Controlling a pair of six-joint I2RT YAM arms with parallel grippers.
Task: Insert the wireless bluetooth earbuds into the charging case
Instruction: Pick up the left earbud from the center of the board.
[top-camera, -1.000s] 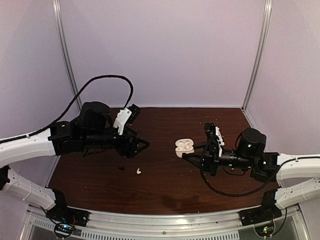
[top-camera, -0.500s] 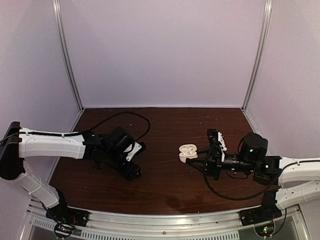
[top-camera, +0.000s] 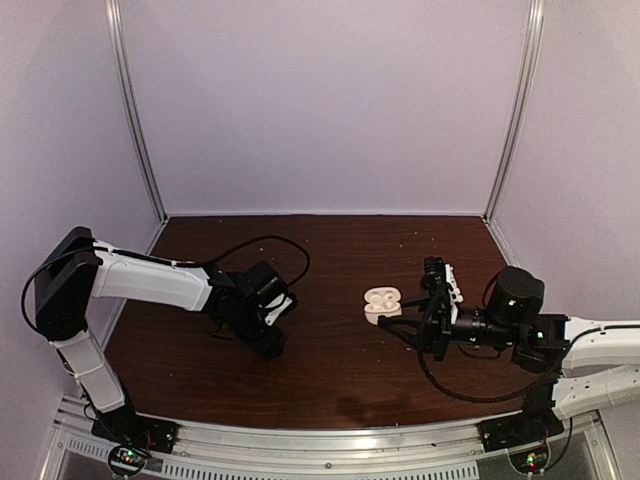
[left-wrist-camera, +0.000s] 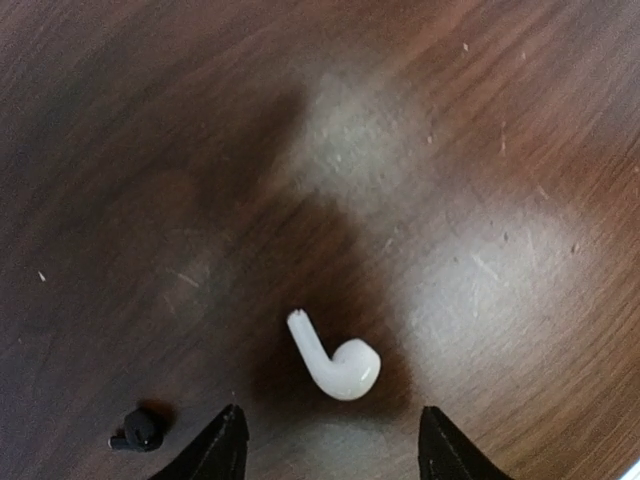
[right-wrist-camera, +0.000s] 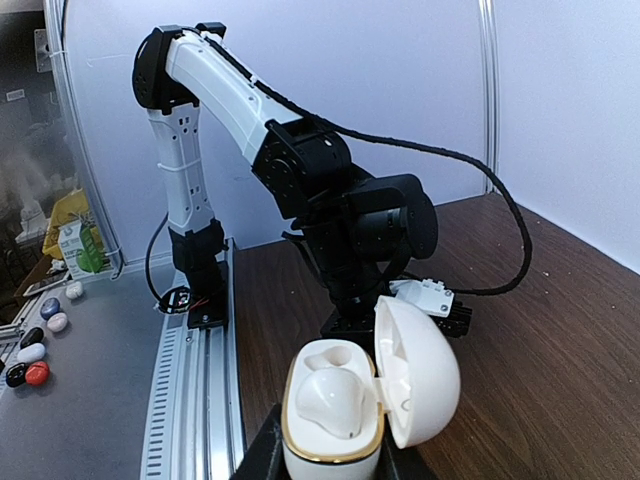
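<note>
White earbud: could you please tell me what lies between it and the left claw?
Only bare table, as the left wrist view shows; the white earbud lies just ahead of the open left claw.

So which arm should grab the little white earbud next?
Left. The left gripper is open, and the white earbud lies just ahead of the gap between its fingertips. The right gripper is busy, shut on the open charging case.
</note>
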